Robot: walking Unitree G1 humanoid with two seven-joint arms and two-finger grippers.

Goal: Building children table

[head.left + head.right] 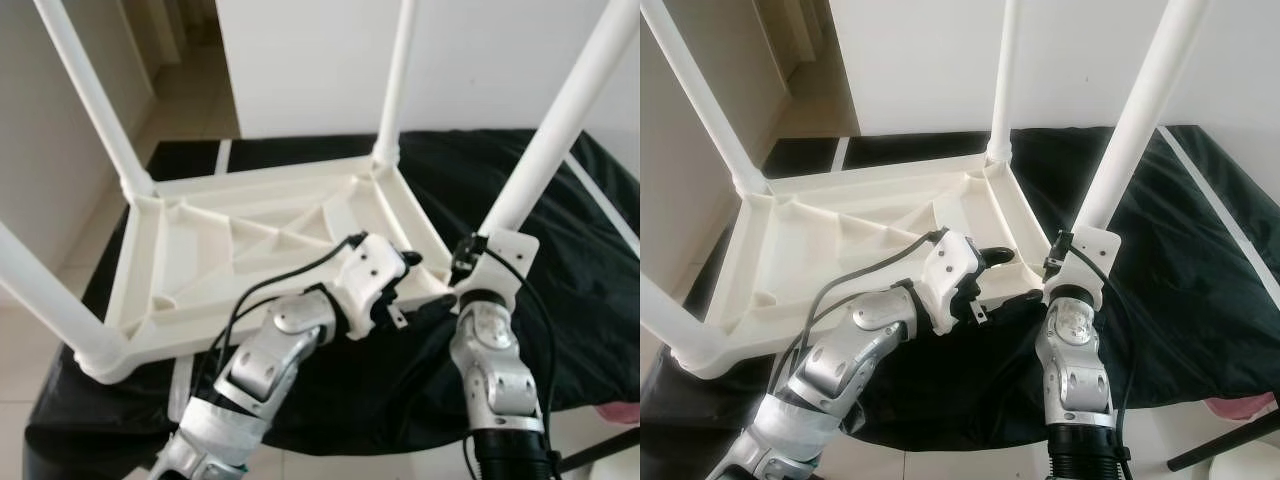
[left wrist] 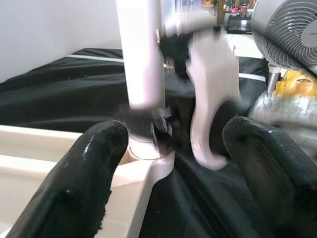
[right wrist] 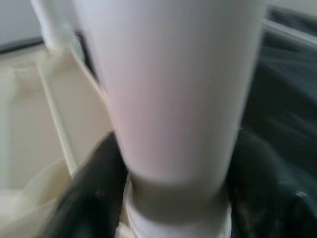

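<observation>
A white plastic children's table lies upside down on a black cloth, its legs pointing up. My right gripper is shut on the near-right leg just above its socket at the table's corner; the leg sits between the two black fingers. My left gripper stands open right beside that corner, one fingertip over the table's rim, nothing between its fingers. The far-left leg, far-right leg and near-left leg stand in their sockets.
The black cloth covers the low surface under the table. A white wall rises behind, with pale floor tiles to the left. A grey fan stands off to the right. Something pink lies at the lower right.
</observation>
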